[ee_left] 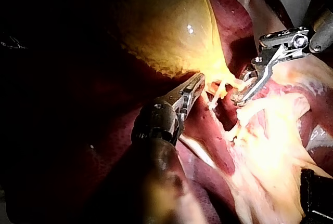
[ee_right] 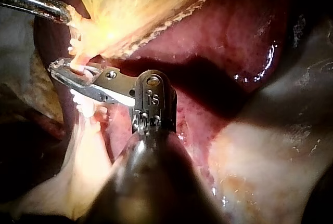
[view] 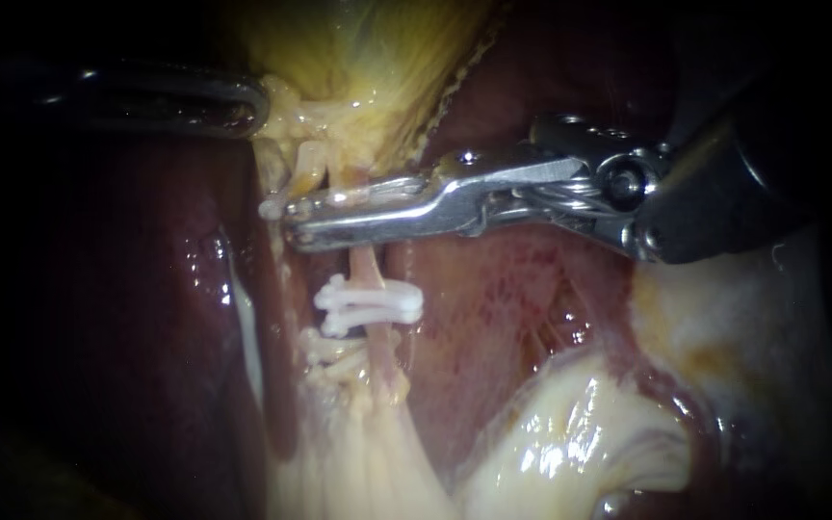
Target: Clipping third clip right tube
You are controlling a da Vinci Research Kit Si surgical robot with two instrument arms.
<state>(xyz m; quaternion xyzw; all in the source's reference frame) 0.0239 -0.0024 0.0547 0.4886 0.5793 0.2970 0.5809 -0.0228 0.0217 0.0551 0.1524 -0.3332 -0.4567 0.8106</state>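
Right instrument (view: 286, 220): jaws closed down on the right tube (view: 366, 265), one jaw each side, both touching it, only a sliver of gap btwn them. A white nub (view: 272, 206) sticks out at the jaw tips; looks like a clip end, can't be sure. Right wrist view agrees (ee_right: 54, 68): a pale strand passes btwn the jaws & is pinched there. In the left wrist view its tips (ee_left: 237, 98) sit in the pale tissue, opposite the other tool.

Along the tube on the far side of the jaws from the gallbladder (view: 368, 58): white clips (view: 370, 304), seemingly two lying together, across the same tube. They are near the jaws, not touching.

In the way: a second pale strand (view: 305, 166) runs beside the tube right at the jaw tips & meets the upper jaw. Can't tell if it lies inside the bite.

Left instrument (view: 260, 104): just beyond the right tool's tips, on the gallbladder side, jaws closed on the pale fringe at the gallbladder's narrow end (ee_left: 202, 81), also seen in the right wrist view (ee_right: 66, 13).

Behind the jaws is red liver (view: 493, 299), w/ more dark liver past the tips. Under the right shaft is pale fat (view: 551, 433).
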